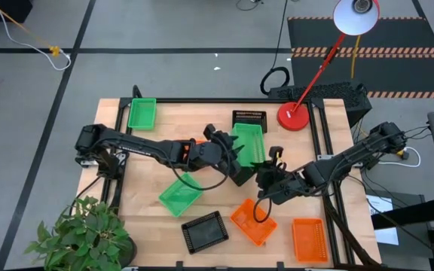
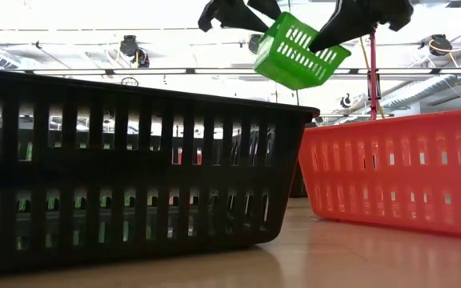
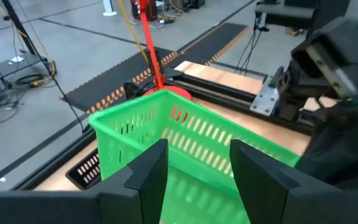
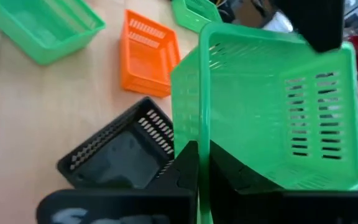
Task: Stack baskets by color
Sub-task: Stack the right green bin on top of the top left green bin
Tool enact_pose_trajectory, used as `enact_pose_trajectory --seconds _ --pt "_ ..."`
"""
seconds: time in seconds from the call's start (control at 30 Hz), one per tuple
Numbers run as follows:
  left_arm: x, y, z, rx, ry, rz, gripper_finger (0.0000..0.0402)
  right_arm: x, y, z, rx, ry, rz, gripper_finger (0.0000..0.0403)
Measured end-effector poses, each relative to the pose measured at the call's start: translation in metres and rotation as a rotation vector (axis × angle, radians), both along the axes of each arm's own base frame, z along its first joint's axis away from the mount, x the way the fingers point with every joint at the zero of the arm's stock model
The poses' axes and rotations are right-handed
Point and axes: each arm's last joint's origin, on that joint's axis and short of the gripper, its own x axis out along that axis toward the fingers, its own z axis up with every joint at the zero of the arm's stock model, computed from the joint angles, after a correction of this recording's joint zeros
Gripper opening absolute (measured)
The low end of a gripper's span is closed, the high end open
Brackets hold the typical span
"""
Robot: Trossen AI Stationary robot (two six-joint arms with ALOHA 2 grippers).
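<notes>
A green basket [image 1: 249,139] hangs tilted in the air above the table's middle [image 2: 298,50]. My right gripper [image 4: 199,155] is shut on it, reaching in from the table's right [image 1: 266,167]. My left gripper [image 3: 199,162] comes from the left [image 1: 230,154]; its open fingers stand at the basket's left side. On the table lie two more green baskets [image 1: 142,113] [image 1: 179,196], two black ones [image 1: 249,118] [image 1: 204,229] and three orange ones [image 1: 252,222] [image 1: 309,239]. My left gripper's fingers [image 3: 148,174] overlap the green basket's open top; whether they touch it I cannot tell. My right gripper pinches one wall's rim [image 4: 199,134], one finger outside the wall and one inside. The basket is lifted clear of the table and tilted.
The red lamp base [image 1: 294,117] stands at the far right, its stem leaning away over the floor. A potted plant [image 1: 81,237] sits at the near left corner. A black basket [image 2: 134,160] and an orange one [image 2: 398,172] fill the low view's foreground.
</notes>
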Motion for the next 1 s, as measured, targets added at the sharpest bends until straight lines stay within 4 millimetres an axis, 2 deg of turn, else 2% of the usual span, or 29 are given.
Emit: enact_pose_trajectory --seconds 0.2,0.33,0.47,0.57,0.63,0.77,0.9,1.0 --pt "0.001 -0.002 0.001 -0.020 -0.024 -0.020 0.0132 -0.001 -0.002 0.000 -0.053 -0.022 -0.049 0.0006" --pt "0.001 -0.006 0.005 0.092 0.014 -0.101 0.0098 -0.001 -0.002 0.000 -0.072 0.000 -0.030 0.0006" --pt "-0.006 -0.009 0.020 0.074 -0.056 -0.120 0.0087 -0.001 -0.002 0.000 -0.074 0.004 -0.022 0.0006" --pt "-0.010 -0.017 0.028 0.234 0.001 -0.208 0.0086 -0.001 -0.001 0.000 -0.064 0.014 -0.003 0.0006" --pt "-0.011 -0.025 0.025 0.373 0.090 -0.280 0.0087 -0.001 0.000 -0.001 -0.052 0.045 0.043 0.0006" --pt "-0.014 -0.030 0.022 0.450 0.238 -0.387 0.0122 0.000 0.003 -0.003 -0.003 0.120 0.176 0.0006" --pt "-0.018 -0.032 0.021 0.542 0.343 -0.460 0.0192 0.000 0.007 -0.005 0.055 0.185 0.316 0.0006" --pt "-0.019 -0.039 0.018 0.589 0.370 -0.611 0.0239 0.000 0.009 -0.006 0.079 0.212 0.380 0.0006"
